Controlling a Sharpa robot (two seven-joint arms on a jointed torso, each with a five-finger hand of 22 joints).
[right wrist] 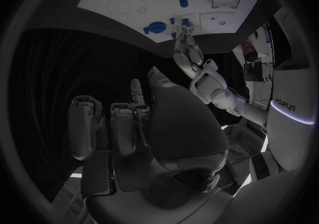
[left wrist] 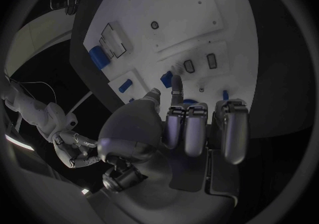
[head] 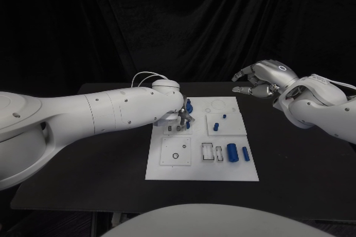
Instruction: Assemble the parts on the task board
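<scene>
on the near part of the white task board (head: 164, 171) there is a small dark ring (head: 175, 156) on a square inset, and to its right two rectangular frames (head: 213, 152). next to these lie a thick blue cylinder (head: 232, 152) and a thinner blue part (head: 245, 154), both flat on the board.

further back, a small blue peg (head: 216, 127) stands near the middle, and another very small blue piece (head: 224, 116) is just behind it.

the left hand (head: 181, 117) is low over the far left part of the board, beside the blue parts (head: 188, 107) that stand there. in the left wrist view one finger (left wrist: 176, 86) is stretched toward a blue part (left wrist: 166, 79) and the others are curled in; i cannot tell if it holds something.

the right hand (head: 261, 79) is in the air beyond the far right corner of the board, well apart from it, fingers curled, nothing in it.
</scene>
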